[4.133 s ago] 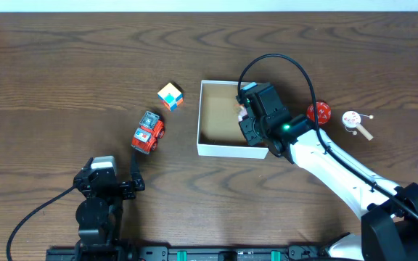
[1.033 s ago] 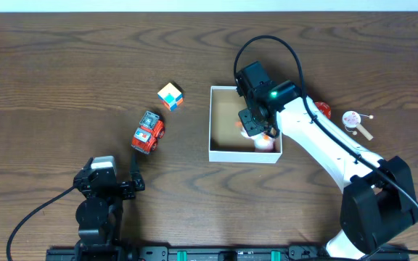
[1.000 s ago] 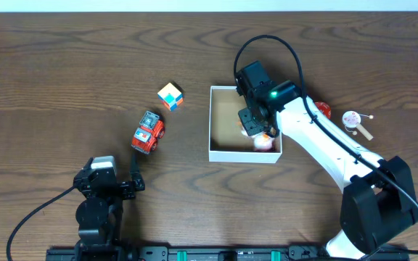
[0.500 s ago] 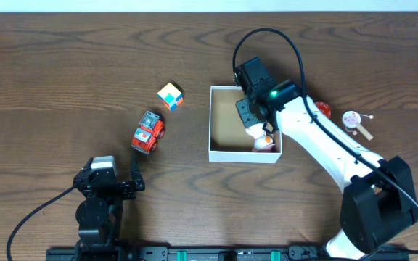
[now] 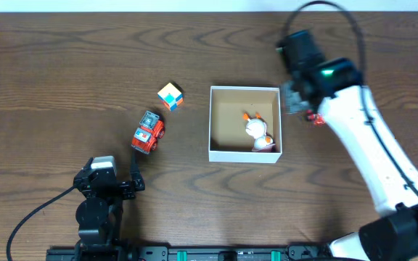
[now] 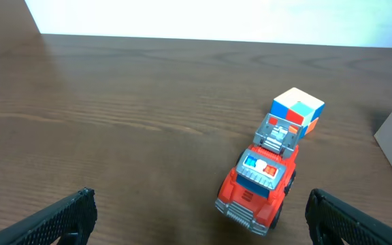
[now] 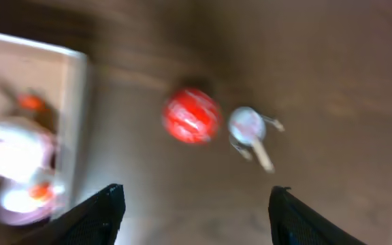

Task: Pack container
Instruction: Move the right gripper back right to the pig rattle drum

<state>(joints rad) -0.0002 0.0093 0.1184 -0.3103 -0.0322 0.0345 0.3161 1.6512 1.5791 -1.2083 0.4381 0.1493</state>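
One toy (image 5: 256, 132) is being cradled in the container (image 5: 244, 155); jaws of left arm (image 5: 96, 194) and right arm (image 5: 358, 130) are being held spread.

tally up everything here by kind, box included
toy truck: 1
colour cube: 1
red ball: 1
white toy on a stick: 1
white and orange figure: 1
container: 1
total: 6
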